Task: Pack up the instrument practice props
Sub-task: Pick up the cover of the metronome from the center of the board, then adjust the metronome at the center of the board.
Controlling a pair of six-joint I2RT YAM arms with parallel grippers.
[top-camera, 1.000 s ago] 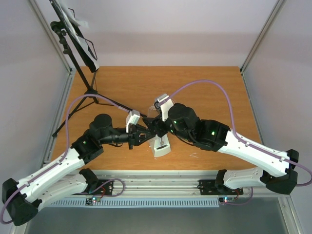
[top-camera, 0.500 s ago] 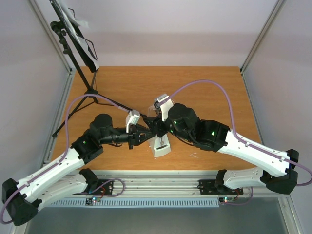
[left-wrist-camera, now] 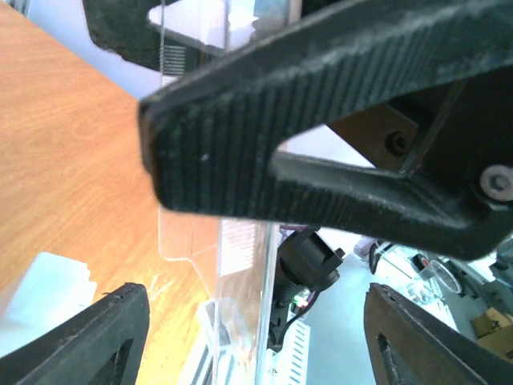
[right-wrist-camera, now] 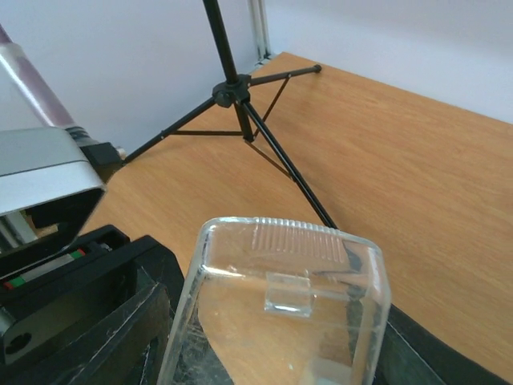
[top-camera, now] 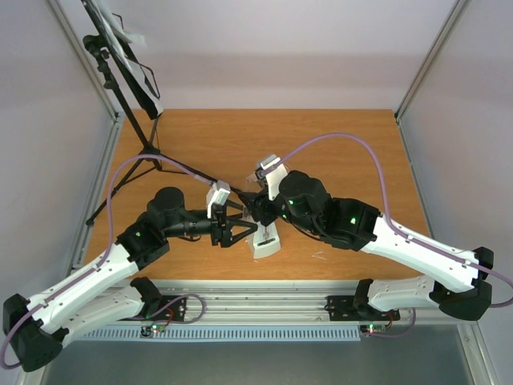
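Since the earlier frame the fingers of the left end effector (top-camera: 239,233) have spread apart, and those of the right one have closed a little. The metronome and the stand lie as they did.

From above, the pale metronome (top-camera: 264,242) stands on the table (top-camera: 337,144) near the 6 o'clock edge, with both arms meeting right over it. The right end effector (top-camera: 258,215) hangs just at its 12 o'clock side, and the left one gapes at its 9 o'clock side. The black music stand (top-camera: 128,104) stands well apart at 10 o'clock with its legs splayed, and the white sheet-music pages (top-camera: 122,34) rest on its desk.

In the left wrist view, the left end effector (left-wrist-camera: 252,309) is wide open and holds nothing. A ribbed finger (left-wrist-camera: 280,120) of the right one crosses close in front. Beyond it the clear cover (left-wrist-camera: 236,233) shows as a thin, see-through wall with a ridged band, standing over the wood.

In the right wrist view, the right end effector (right-wrist-camera: 272,357) is clamped on the clear cover (right-wrist-camera: 280,305), one dark finger on each flank. The cover is a rounded, transparent shell with a ribbed top edge, a small catch and fine scratches. The stand's tripod (right-wrist-camera: 240,104) shows at 12 o'clock behind it.

The cover seems to be held upright so it can slide down over the metronome body. The left arm probably opened to hand the cover over to the right one.
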